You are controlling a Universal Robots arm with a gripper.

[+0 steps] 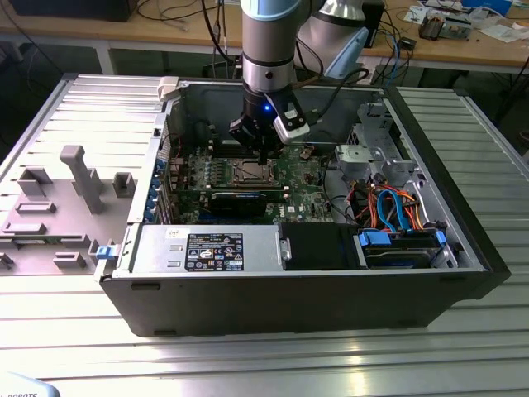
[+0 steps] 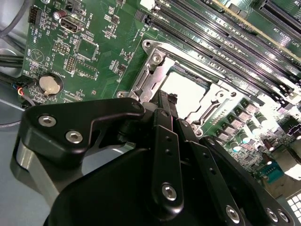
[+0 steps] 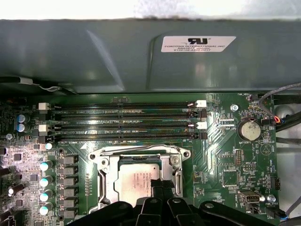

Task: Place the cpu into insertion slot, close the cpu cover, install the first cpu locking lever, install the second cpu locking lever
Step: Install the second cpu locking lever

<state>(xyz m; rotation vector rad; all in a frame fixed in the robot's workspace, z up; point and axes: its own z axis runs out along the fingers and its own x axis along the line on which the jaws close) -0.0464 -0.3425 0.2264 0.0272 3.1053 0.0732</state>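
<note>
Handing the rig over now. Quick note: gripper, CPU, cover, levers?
Gripper: down over the insertion slot inside the open PC case; fingers look closed together, tips at the socket's edge, nothing visibly held.
Cpu: lying in the slot, silver top showing in both wrist views.
Cpu cover: frame sits down around the chip; I can't confirm it is fully flat.
Levers: I can't tell whether either is latched; the gripper hides that side.
Done: cpu placed, cover apparently lowered. Left: confirm the cover, then both locking levers.
</note>
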